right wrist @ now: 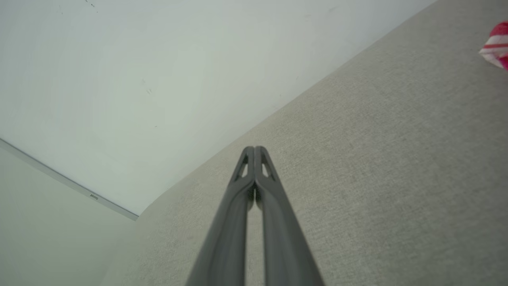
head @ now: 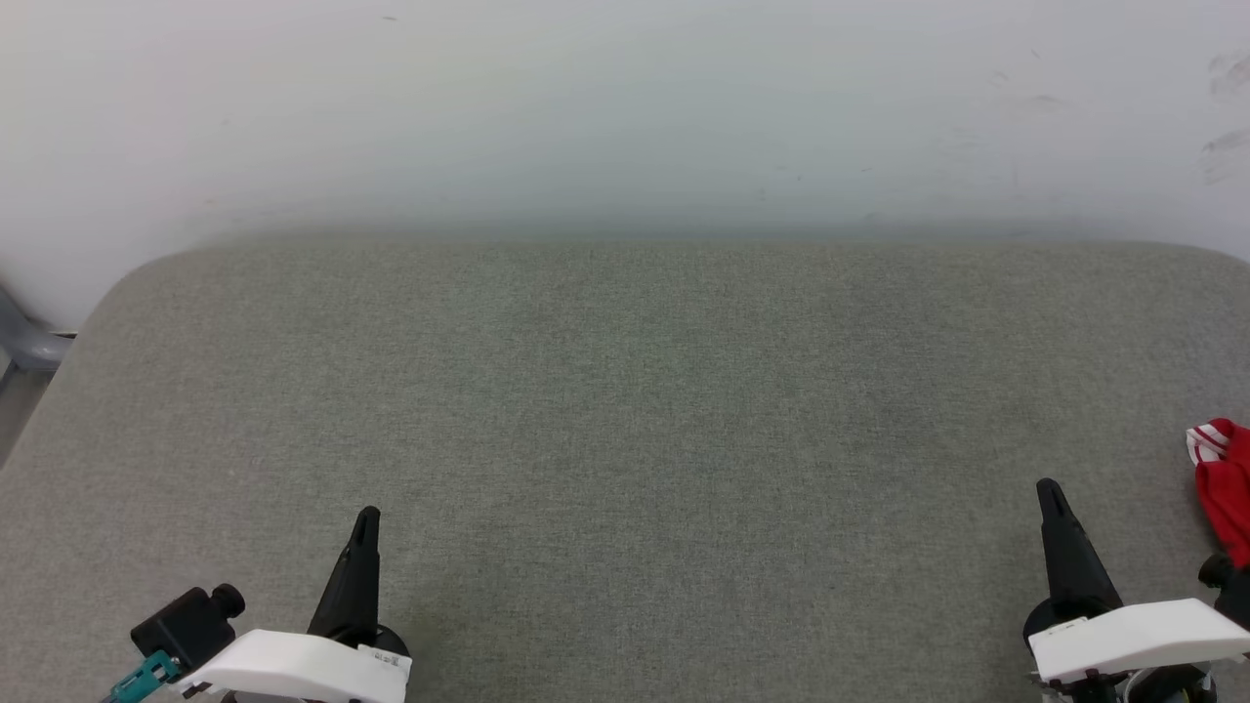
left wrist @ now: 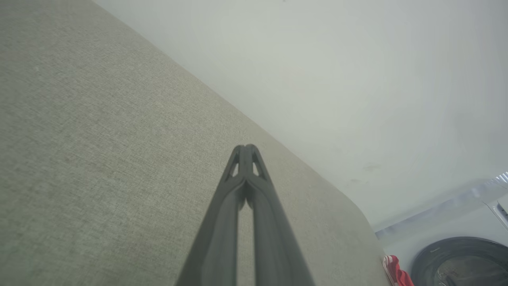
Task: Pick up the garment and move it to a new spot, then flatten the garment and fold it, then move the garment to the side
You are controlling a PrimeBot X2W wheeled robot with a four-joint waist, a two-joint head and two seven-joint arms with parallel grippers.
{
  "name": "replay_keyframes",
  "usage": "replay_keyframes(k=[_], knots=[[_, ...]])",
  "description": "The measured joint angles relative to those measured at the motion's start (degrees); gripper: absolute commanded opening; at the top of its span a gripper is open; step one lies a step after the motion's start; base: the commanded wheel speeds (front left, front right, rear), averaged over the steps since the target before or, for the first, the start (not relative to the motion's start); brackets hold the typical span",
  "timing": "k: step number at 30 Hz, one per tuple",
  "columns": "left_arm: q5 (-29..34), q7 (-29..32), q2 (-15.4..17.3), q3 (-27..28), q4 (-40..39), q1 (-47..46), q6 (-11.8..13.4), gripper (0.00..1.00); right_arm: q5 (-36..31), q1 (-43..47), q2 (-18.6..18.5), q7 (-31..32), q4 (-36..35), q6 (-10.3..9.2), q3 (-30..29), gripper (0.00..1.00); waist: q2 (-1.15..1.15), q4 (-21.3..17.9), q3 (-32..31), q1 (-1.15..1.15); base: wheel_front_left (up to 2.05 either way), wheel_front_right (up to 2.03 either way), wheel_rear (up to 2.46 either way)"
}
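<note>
The garment (head: 1223,488) is a red bundle with red-white striped trim at the far right edge of the grey padded surface (head: 625,410); most of it is cut off by the frame. A bit of the garment (left wrist: 395,272) shows low in the left wrist view, and its striped trim (right wrist: 496,45) sits at the right edge of the right wrist view. My right gripper (head: 1050,488) is shut and empty, a short way left of the garment. My left gripper (head: 368,515) is shut and empty at the lower left, far from it. Both grippers' fingertips meet in the wrist views, left gripper (left wrist: 247,147), right gripper (right wrist: 254,149).
A pale wall (head: 625,107) rises behind the padded surface's far edge. A grey object (head: 29,342) sits past the left corner. A round dark drum opening (left wrist: 460,262) stands beyond the surface's right end.
</note>
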Motion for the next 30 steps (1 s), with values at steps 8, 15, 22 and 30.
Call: replay_keyframes(k=[8,15,22,30], knots=[[-5.7,1.5,-0.2,0.7,0.6,-0.7,0.0,0.0,6.0,-0.8,0.2,1.4,0.5,0.0,-0.3,0.0,0.0,-0.1,0.0,0.0,0.0,0.0,0.0],[-10.3,2.6,-0.3,1.2,1.1,-1.6,0.0,0.0,10.7,-1.3,0.3,2.5,1.0,-0.01,-0.5,0.0,0.0,-0.3,0.1,0.0,0.0,0.0,0.0],[-14.5,3.8,-0.5,1.9,1.6,-2.1,0.0,0.0,15.1,-2.1,0.4,3.5,1.4,-0.01,-0.7,0.0,0.0,-0.4,0.1,0.0,0.0,0.0,0.0],[-19.0,5.0,-0.7,2.6,2.1,-2.9,0.0,0.0,19.9,-2.5,0.5,4.5,1.7,-0.01,-0.9,0.0,0.0,-0.5,0.1,0.0,0.0,0.0,0.0]])
